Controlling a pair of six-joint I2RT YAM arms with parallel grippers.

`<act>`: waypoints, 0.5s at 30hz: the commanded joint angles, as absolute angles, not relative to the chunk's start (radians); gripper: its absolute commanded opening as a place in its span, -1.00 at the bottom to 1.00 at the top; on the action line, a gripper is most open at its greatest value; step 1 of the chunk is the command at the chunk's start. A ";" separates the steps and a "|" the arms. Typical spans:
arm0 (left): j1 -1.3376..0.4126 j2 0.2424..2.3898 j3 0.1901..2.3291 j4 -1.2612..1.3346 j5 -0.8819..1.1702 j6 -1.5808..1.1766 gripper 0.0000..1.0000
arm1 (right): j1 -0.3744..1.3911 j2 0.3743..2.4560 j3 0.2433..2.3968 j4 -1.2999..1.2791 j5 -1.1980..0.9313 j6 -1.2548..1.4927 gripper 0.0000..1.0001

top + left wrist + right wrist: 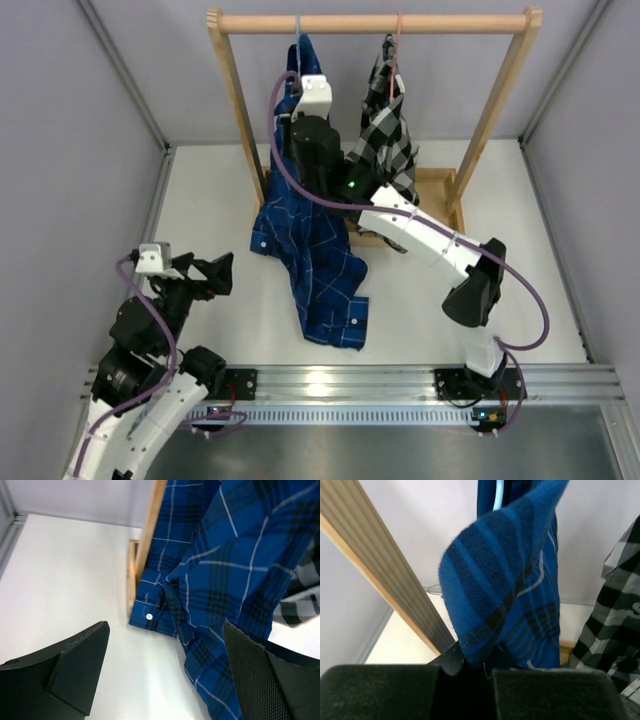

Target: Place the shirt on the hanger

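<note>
The dark blue plaid shirt (pixel 310 250) hangs from near the rail down to the table, its lower part lying on the white surface. The light blue hanger (pixel 298 28) hooks over the wooden rail; its wire shows at the top of the right wrist view (pixel 498 495). My right gripper (pixel 303 100) is raised beside the hanger and is shut on a fold of the shirt (pixel 492 595). My left gripper (pixel 222 273) is open and empty, high over the table, left of the shirt's hem (pixel 220 580).
A wooden clothes rack (pixel 370 22) stands at the back with its post (pixel 150 535) and base. A black-and-white checked shirt (pixel 388 125) hangs on a pinkish-red hanger (pixel 396 40) to the right. Grey walls enclose the table.
</note>
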State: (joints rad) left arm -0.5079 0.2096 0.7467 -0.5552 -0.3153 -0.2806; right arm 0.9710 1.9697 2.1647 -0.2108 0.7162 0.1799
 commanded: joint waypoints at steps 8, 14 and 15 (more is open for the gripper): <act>-0.227 0.356 0.756 -0.545 -0.244 -0.299 0.97 | 1.026 1.875 2.050 -0.072 0.755 0.178 0.06; -0.201 0.374 0.755 -0.546 -0.285 -0.305 0.96 | 1.046 1.667 1.895 -0.106 0.658 0.176 0.98; -0.201 0.373 0.752 -0.548 -0.322 -0.310 0.97 | 1.046 1.631 1.864 -0.113 0.625 0.170 0.99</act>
